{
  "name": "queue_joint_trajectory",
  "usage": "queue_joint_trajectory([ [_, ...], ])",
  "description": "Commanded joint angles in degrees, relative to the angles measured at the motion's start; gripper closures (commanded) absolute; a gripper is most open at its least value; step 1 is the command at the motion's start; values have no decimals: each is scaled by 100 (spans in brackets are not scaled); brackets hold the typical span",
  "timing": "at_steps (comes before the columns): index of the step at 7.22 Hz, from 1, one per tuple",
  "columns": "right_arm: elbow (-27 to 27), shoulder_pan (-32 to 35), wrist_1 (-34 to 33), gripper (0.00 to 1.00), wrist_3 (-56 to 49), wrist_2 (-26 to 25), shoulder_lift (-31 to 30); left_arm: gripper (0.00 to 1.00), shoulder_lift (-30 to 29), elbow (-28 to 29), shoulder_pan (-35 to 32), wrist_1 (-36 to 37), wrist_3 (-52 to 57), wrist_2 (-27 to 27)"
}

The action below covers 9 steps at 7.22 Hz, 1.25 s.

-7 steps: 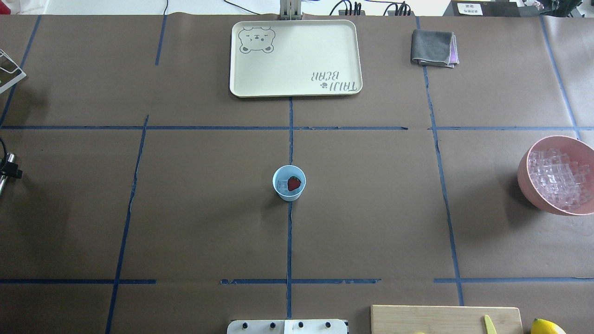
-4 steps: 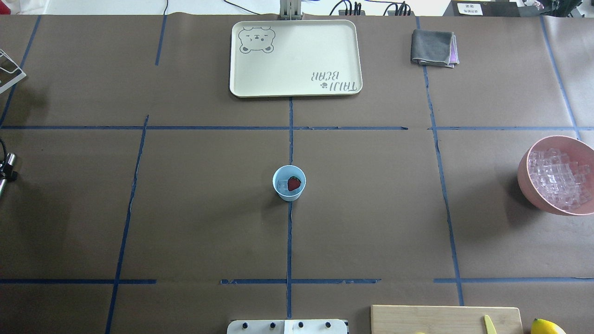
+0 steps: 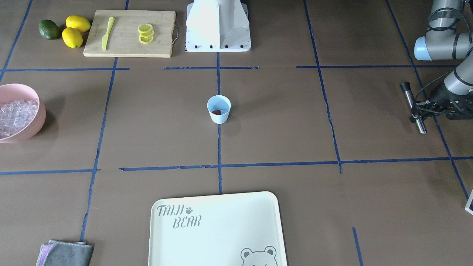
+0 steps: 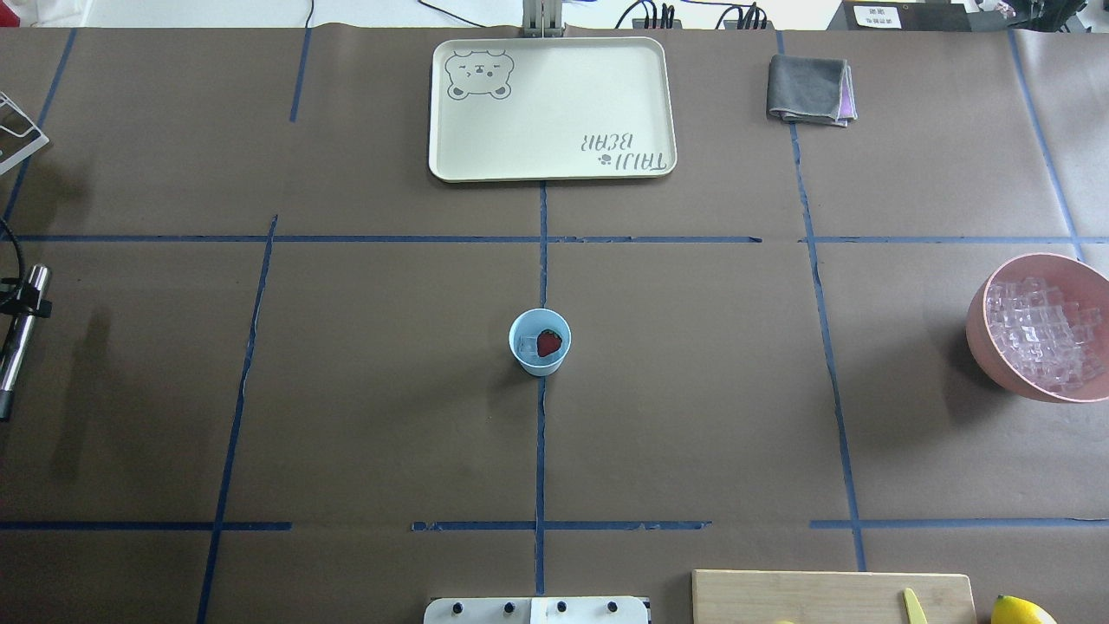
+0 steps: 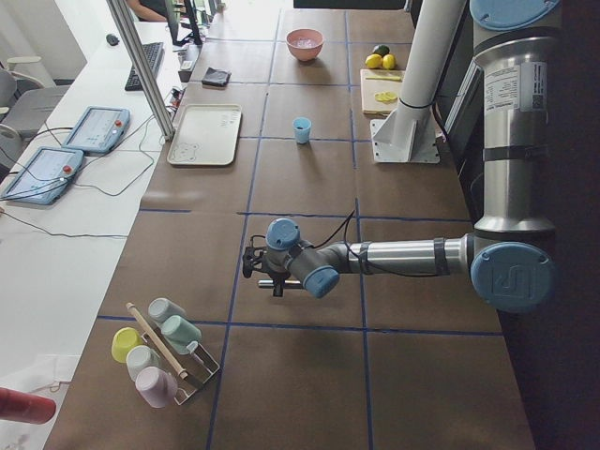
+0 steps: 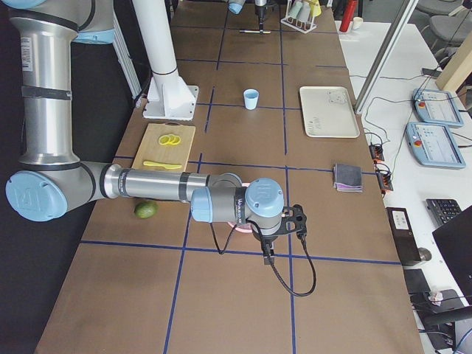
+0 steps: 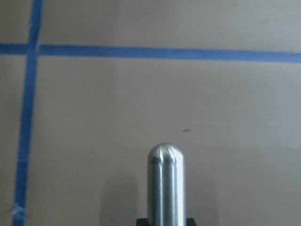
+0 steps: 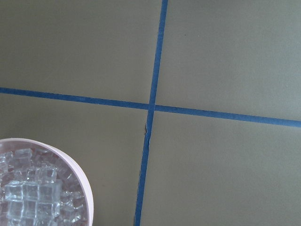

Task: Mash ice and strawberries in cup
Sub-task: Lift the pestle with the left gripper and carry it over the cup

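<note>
The pale blue cup (image 4: 538,366) stands at the table's middle and also shows in the front view (image 3: 218,117). In it lie a red strawberry (image 4: 549,342) and some clear ice (image 4: 525,348). More ice (image 4: 1040,334) fills the pink bowl (image 4: 979,334) at the right edge. My left gripper (image 4: 19,309) is at the far left edge, shut on a metal rod (image 3: 408,96), well away from the cup. The rod's rounded tip (image 7: 165,174) hovers over bare table. My right gripper (image 6: 266,240) shows only in the exterior right view, near the pink bowl; I cannot tell whether it is open.
A cream tray (image 4: 554,108) lies at the far middle, a grey cloth (image 4: 810,87) to its right. A cutting board (image 3: 129,44) with lemon slices (image 3: 145,33) and a yellow knife (image 3: 107,33) sits by the robot base (image 3: 218,26), lemons (image 3: 75,29) beside it.
My left gripper has come further into the overhead view from the left edge, and more of the rod's length shows. The cup and its contents have not moved.
</note>
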Motion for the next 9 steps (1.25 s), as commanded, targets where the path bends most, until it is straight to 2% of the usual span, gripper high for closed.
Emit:
queue_joint_trajectory([
  [1,21,57,-9,0,-9,7,25,100,-277,-974,-74,177,85,338],
  [3,161,57,-61,1,-9,7,34,100,-812,-1687,-39,195,76,779],
  [4,162,57,-61,0,-9,7,34,100,-937,-2143,91,143,76,1468],
  [6,136,39,-70,0,-9,16,34,100,-973,-3022,1308,11,-81,3355],
  [7,153,39,-79,0,-9,16,34,100,-1008,-3096,1949,-112,-291,4391],
  [8,144,39,-79,1,-9,16,34,100,-1052,-3018,2678,-617,-258,5707],
  [9,153,39,-79,1,-9,16,34,100,-1017,-3035,3007,-1136,-240,6425],
])
